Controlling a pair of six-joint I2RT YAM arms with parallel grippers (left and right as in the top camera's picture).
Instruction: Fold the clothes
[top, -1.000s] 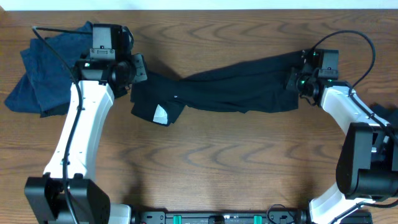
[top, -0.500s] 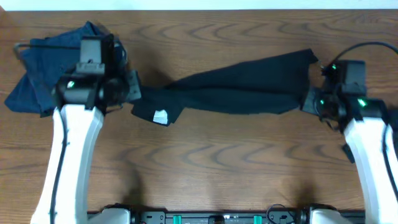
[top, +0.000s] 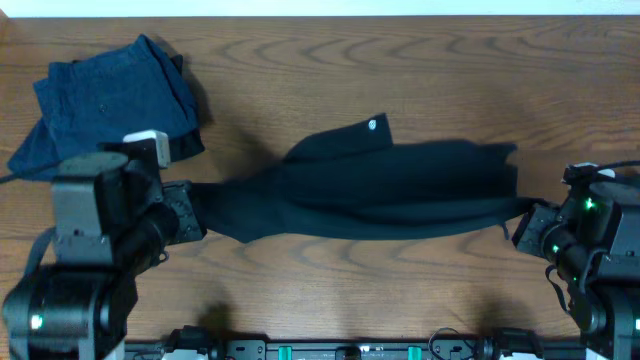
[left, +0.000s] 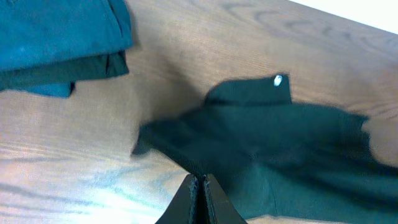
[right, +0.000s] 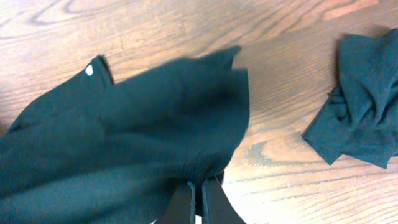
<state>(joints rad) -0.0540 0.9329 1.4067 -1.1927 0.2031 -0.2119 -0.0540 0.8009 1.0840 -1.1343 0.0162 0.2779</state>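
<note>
Both pairs of jaws are pressed together on cloth. The left gripper (left: 200, 182) pinches the 9 o'clock end of a long black fabric garment (top: 390, 190) and the right gripper (right: 199, 185) its 3 o'clock end, drawing it out across the brown wooden table (top: 350, 290). A flap bearing a small pale tag (top: 373, 124) points toward 12 o'clock. A folded blue garment (top: 110, 100) at 10 o'clock looks finished. A crumpled dark cloth (right: 360, 106), at 3 o'clock in the right wrist view, seems to be waiting. The black piece appears stretched but not yet folded.
</note>
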